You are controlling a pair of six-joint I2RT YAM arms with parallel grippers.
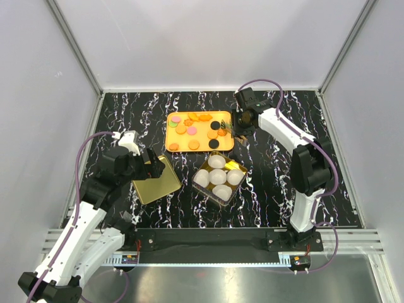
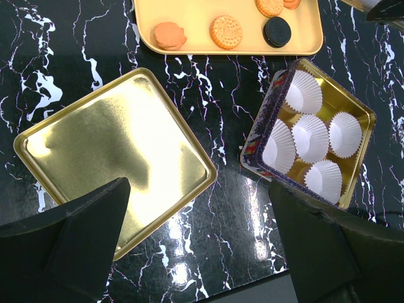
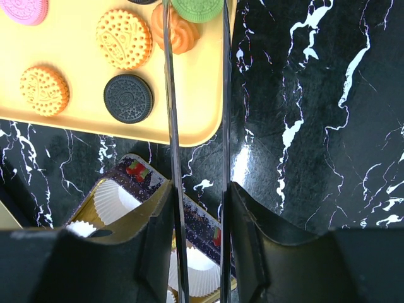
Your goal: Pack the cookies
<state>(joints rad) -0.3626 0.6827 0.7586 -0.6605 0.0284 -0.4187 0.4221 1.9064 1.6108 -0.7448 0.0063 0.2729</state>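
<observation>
Blk marble tabletop, white walls

Mirror-glossy gold metal lid; pleated white paper cups; smooth matt orange plastic-looking tray; glossy black marbled tabletop; cookies matt, embossed.

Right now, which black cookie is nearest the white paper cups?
The round black cookie at the orange tray's near edge; the other black cookie sits farther back.
</observation>
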